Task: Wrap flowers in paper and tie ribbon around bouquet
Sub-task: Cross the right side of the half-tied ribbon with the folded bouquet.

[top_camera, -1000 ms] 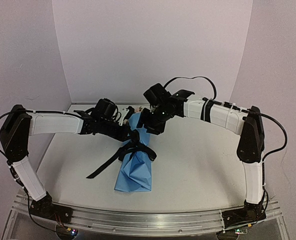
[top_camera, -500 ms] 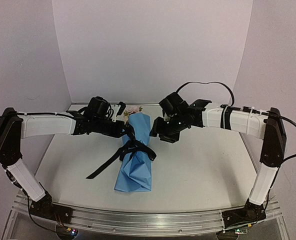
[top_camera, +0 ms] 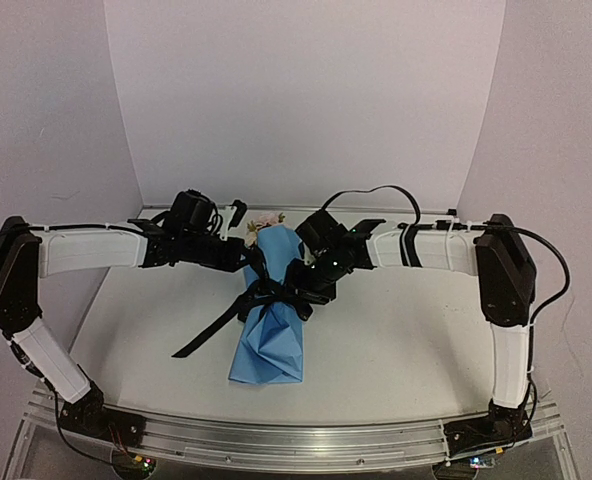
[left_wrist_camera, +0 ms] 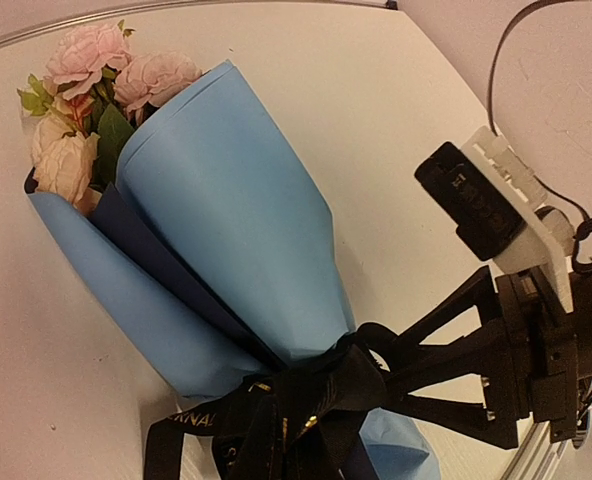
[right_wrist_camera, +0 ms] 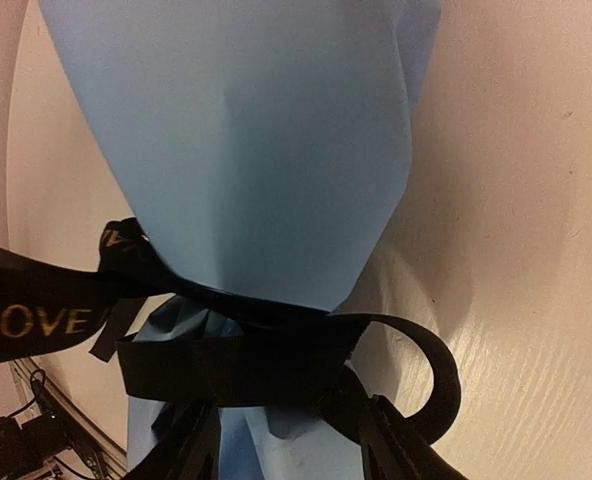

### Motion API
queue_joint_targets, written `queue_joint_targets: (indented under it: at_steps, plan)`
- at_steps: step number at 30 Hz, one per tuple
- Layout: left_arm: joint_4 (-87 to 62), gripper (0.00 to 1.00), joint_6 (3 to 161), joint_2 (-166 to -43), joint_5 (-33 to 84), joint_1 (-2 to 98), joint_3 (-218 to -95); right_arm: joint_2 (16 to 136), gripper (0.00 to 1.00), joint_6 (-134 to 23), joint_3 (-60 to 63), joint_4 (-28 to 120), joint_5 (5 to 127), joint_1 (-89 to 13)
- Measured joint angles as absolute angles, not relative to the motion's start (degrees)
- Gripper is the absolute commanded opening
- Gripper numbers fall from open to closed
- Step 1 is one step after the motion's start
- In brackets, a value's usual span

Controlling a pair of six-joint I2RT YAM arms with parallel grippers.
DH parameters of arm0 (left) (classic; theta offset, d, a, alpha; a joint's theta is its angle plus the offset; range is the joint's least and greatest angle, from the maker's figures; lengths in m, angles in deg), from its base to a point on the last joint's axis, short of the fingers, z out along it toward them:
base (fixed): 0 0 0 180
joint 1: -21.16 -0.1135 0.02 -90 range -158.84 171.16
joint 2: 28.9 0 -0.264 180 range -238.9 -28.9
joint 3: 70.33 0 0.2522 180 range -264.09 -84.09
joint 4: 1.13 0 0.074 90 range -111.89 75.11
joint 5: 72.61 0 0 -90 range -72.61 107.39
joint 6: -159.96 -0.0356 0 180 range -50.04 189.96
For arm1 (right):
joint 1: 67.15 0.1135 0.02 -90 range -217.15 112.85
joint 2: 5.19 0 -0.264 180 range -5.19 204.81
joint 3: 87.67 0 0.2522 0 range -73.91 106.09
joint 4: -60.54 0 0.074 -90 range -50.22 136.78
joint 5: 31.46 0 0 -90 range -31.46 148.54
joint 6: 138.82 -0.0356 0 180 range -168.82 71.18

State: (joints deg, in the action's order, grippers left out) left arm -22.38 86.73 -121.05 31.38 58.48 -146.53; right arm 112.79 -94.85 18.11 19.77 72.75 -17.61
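Right jaws newly astride gold-lettered ribbon

right gripper back down from beside the bouquet onto its ribbon knot, jaws seemingly straddling the band, left gripper drawn slightly leftward

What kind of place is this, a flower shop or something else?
Probably a robot test cell, not a shop: plain pale lilac walls enclose a white table, a white-and-black left arm and right arm stand on a silver metal rail, and only one light blue paper bouquet with black ribbon lies there.
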Motion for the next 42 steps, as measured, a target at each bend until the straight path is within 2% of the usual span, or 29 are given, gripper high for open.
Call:
queue_joint_targets:
  at_steps: [10,16,26,42]
  plan:
    - [-22.4,0.0,86.3,-120.0,32.4,58.2,-146.3,114.7,0.45,-95.5,19.6,20.0,73.9,-17.7]
    - [-22.4,0.0,86.2,-119.7,32.8,58.1,-146.2,116.2,0.37,-96.3,20.2,20.3,74.9,-18.0]
    - [-22.4,0.0,86.2,-119.7,32.9,57.9,-146.2,116.8,0.0,-98.1,20.2,20.6,75.1,-18.3]
    - [-22.8,0.0,86.4,-118.5,31.5,56.8,-144.3,112.8,0.0,-97.9,20.2,20.5,73.4,-18.3]
